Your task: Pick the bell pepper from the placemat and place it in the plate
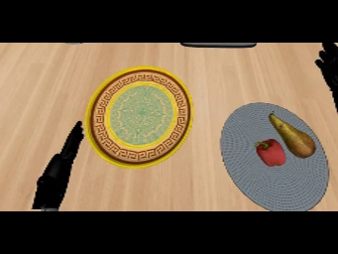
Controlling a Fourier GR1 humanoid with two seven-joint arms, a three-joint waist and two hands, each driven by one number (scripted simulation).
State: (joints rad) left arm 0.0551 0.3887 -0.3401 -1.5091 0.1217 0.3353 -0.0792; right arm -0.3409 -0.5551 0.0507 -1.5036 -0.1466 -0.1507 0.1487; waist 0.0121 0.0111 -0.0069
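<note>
Right now the small red bell pepper (271,152) sits on the round grey woven placemat (274,193), just beside a brown-green pear (293,136) lying on the same mat. To the left, well apart, lies the round yellow-rimmed plate with a brown key-pattern band (98,121) on the light wooden counter (25,89). Right hand (337,74) hangs at the right edge, fingers straight, holding nothing. Left hand (58,173) rests low left beside the plate, fingers extended, holding nothing.

Red bell pepper (271,152) lies on grey placemat (274,193), right of ornate plate (98,106).
</note>
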